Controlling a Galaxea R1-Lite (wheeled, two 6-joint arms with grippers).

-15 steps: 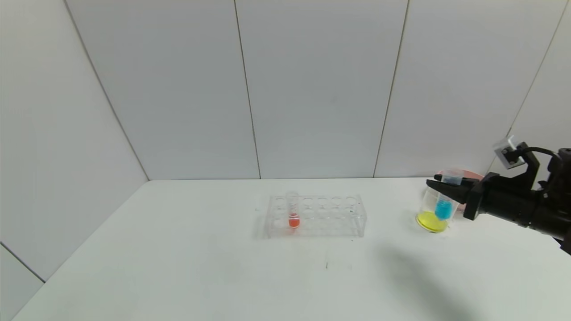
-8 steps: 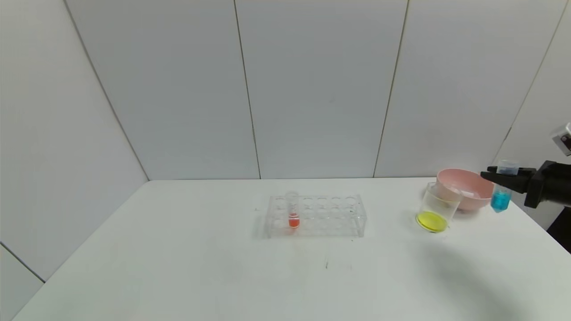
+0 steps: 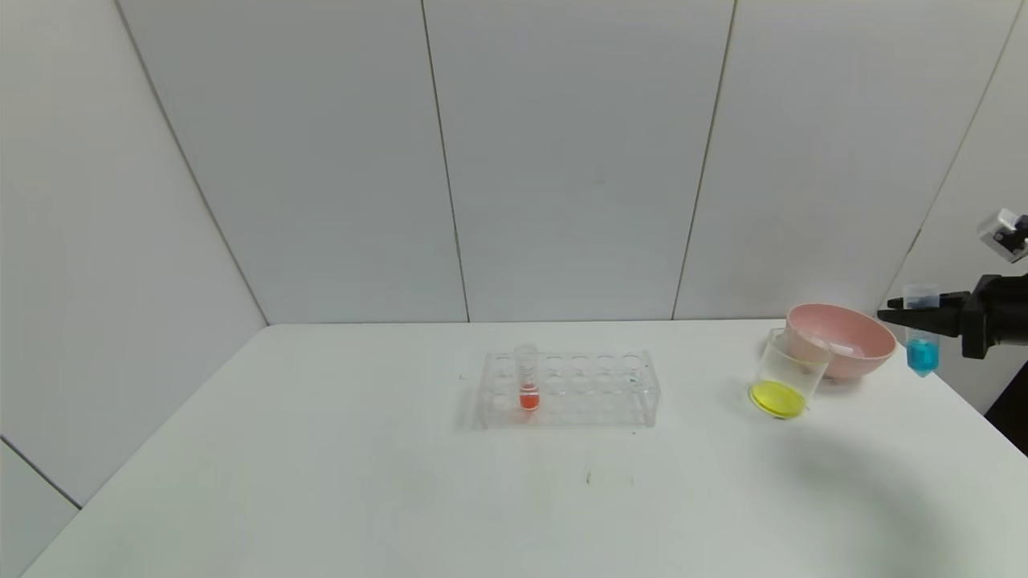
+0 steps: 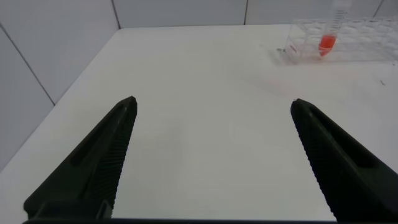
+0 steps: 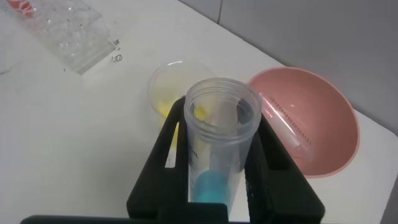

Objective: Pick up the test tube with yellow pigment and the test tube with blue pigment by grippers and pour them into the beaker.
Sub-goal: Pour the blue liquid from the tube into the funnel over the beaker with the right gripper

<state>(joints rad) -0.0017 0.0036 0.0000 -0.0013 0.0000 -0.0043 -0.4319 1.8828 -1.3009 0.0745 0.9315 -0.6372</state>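
**Blue tube waiting beside the beaker**

The right hand (image 3: pixel 903 315) is pinching the blue test tube (image 3: pixel 921 341) upright, well to the right of the beaker (image 3: pixel 787 373), past the pink bowl (image 3: pixel 843 341). The left hand (image 4: pixel 211 155) is staying spread, far left of the beaker.

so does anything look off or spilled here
No spill shows. The odd part: the right gripper holds the clear test tube of blue liquid upright past the pink bowl, away from the small clear beaker with yellow liquid. An empty clear tube lies in that bowl.
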